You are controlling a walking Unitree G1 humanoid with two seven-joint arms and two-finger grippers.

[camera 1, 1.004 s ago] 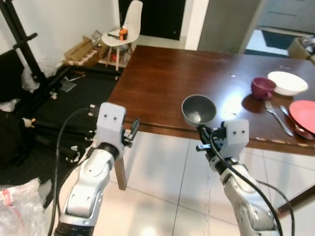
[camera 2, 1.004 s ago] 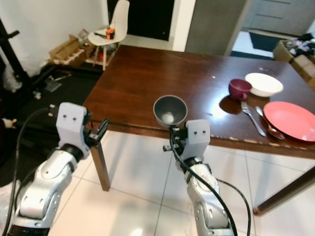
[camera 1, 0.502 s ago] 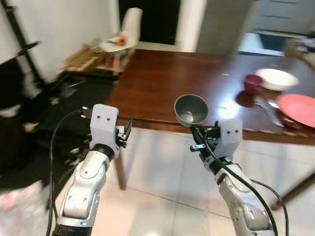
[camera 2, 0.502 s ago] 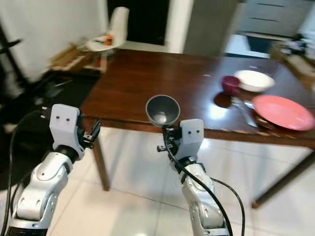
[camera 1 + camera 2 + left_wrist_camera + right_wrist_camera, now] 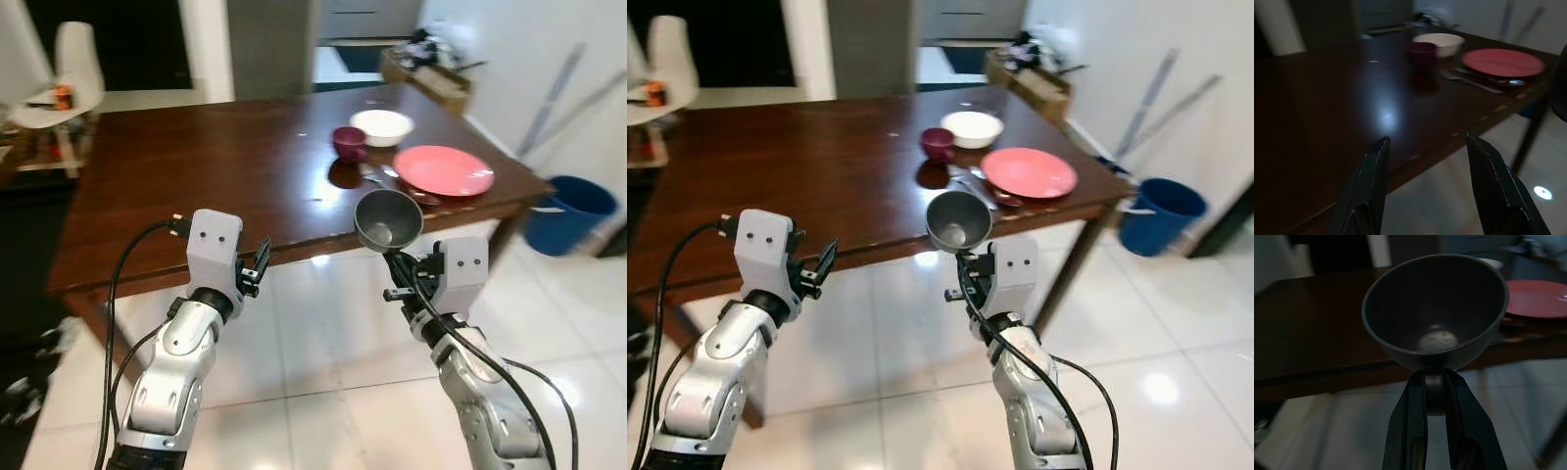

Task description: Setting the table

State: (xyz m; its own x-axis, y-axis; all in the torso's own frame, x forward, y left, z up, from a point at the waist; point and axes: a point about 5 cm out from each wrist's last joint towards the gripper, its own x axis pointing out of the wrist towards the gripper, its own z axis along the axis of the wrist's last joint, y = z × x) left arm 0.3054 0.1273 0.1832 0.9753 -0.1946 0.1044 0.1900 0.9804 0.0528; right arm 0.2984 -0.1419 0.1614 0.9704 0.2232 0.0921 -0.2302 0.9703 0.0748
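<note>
Right end effector (image 5: 400, 277) clamps the lower edge of a grey bowl (image 5: 388, 218), its two black fingers (image 5: 1411, 417) closed on the bowl's base so the cup tips toward the camera and rides clear of the floor, short of the near edge of the dark wooden surface (image 5: 196, 166). That carry looks meant to keep the bowl steady until it can join the place setting at about one o'clock on the surface. Left end effector (image 5: 259, 268) hangs empty at eight o'clock, its fingers (image 5: 1369, 186) spread wide apart, likely kept free as a spare.

The bowl is smooth, matte and rounded, with a thin rim and a pale speckled patch at its bottom. Ahead, a flat red plate (image 5: 443, 169) with a glossy sheen lies near the near right corner, metal cutlery (image 5: 1474, 83) just beside it on its left. A small maroon cup (image 5: 349, 142) stands beyond, with a shallow white bowl (image 5: 382, 126) close behind it. The polished surface reflects ceiling light; the white tiled floor (image 5: 323, 392) below shines too. A blue bin (image 5: 568, 211) stands at three o'clock.
</note>
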